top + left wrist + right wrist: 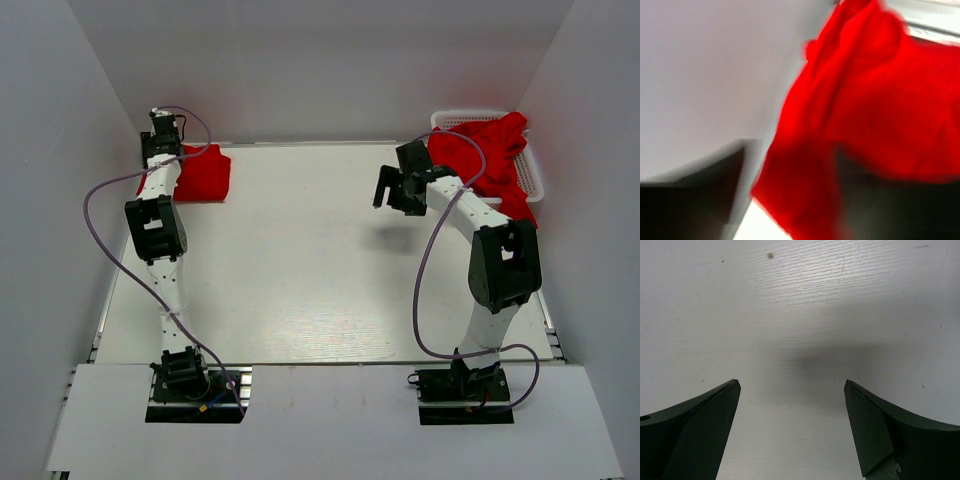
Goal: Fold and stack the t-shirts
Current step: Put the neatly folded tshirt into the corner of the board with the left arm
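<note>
T-shirts point(495, 150) of soft red cloth, rumpled in white lattice basket point(455, 118)

- The folded t-shirt point(203, 172) was plain red cloth, soft and matt, with a few shallow creases.
- The heaped t-shirts point(487, 152) were the same matt red cloth, rumpled into deep folds.
- The basket point(458, 118) looked like white plastic with an open lattice wall.
- The table point(800, 300) was white and matt, with a fine streaked grain like painted wood and a few small specks.
- The fingers point(695, 435) of the right gripper point(792, 387) were dark, smooth and matt, like moulded plastic.
- The arms point(470, 215) had smooth white shells and black joint housings.
- The cables point(86, 215) wore a smooth purple jacket.
- The walls point(320, 70) were plain matt white.
</note>
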`<state>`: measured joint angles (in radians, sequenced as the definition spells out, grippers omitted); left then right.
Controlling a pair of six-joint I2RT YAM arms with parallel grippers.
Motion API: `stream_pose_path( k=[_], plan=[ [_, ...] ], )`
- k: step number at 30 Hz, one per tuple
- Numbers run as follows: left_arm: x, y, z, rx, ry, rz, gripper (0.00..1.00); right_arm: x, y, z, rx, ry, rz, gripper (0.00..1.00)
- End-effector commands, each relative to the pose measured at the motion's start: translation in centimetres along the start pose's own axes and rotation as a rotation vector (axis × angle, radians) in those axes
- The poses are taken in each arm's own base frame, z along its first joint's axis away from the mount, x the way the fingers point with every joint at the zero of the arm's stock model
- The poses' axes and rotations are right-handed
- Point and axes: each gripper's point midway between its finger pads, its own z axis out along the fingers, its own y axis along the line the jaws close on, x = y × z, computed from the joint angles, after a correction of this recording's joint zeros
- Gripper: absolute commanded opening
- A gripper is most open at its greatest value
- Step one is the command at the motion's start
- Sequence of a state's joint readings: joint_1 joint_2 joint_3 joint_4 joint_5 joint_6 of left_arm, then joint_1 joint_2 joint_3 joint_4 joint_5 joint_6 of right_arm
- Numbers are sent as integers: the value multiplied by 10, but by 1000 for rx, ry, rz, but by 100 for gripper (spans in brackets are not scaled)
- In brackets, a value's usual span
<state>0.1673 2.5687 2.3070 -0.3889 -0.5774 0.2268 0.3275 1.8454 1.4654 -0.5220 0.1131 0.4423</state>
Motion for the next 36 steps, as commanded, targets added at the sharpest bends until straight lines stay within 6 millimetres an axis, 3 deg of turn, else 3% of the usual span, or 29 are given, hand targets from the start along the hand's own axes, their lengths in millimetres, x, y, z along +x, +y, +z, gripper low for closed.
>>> stream_pose_path(
  k=[1, 2, 7, 10, 11, 14, 17, 19, 21, 22, 23, 24, 25, 26, 27, 28, 29, 30, 31, 33, 36],
  plan=[
    [-49, 35, -27, -54, -96, -83, 96, -18, 8, -22, -15, -56, 8, 90],
    [-49, 34, -30, -41, -94, -79, 100, -19, 6, -24, -16, -59, 10, 90],
    [-79, 39, -63, 42, -137, -161, 100, -26, 7, -42, -19, -98, -2, 90],
    [-98, 31, -101, 196, -155, -207, 100, -32, 3, -58, -23, -141, 14, 90],
    [-110, 28, -128, 284, -170, -219, 100, -29, 4, -68, -36, -155, 11, 90],
    [-102, 9, -161, 429, -113, -281, 100, -24, 2, -80, -56, -187, 25, 90],
    [-79, -19, -202, 546, -1, -305, 100, -12, -6, -90, -59, -196, 49, 90],
    [-47, -43, -236, 589, 107, -307, 100, 3, -9, -96, -71, -194, 51, 90],
    [-31, -68, -272, 642, 131, -293, 100, 15, -15, -95, -70, -182, 57, 90],
    [7, -85, -281, 661, 209, -277, 100, 21, -17, -104, -79, -197, 59, 90],
    [2, -79, -312, 699, 164, -296, 100, 24, -18, -105, -83, -199, 57, 90],
    [12, -94, -339, 745, 158, -272, 100, 31, -24, -109, -77, -204, 54, 90],
    [48, -101, -348, 743, 212, -240, 100, 41, -28, -110, -73, -200, 51, 90],
    [61, -102, -364, 741, 232, -264, 100, 51, -34, -108, -63, -184, 50, 90],
    [85, -101, -391, 760, 233, -232, 100, 52, -36, -113, -65, -201, 50, 90],
    [94, -101, -403, 771, 224, -232, 100, 66, -42, -110, -57, -184, 47, 90],
    [106, -100, -414, 771, 233, -247, 100, 66, -44, -115, -56, -206, 45, 90],
    [132, -103, -423, 763, 248, -205, 100, 70, -44, -115, -69, -202, 41, 90],
    [137, -93, -434, 759, 236, -219, 100, 80, -48, -115, -68, -200, 37, 90],
    [158, -88, -439, 730, 254, -204, 100, 84, -50, -115, -73, -201, 41, 90],
    [168, -76, -445, 696, 243, -179, 100, 92, -51, -116, -91, -204, 40, 90]
  ],
)
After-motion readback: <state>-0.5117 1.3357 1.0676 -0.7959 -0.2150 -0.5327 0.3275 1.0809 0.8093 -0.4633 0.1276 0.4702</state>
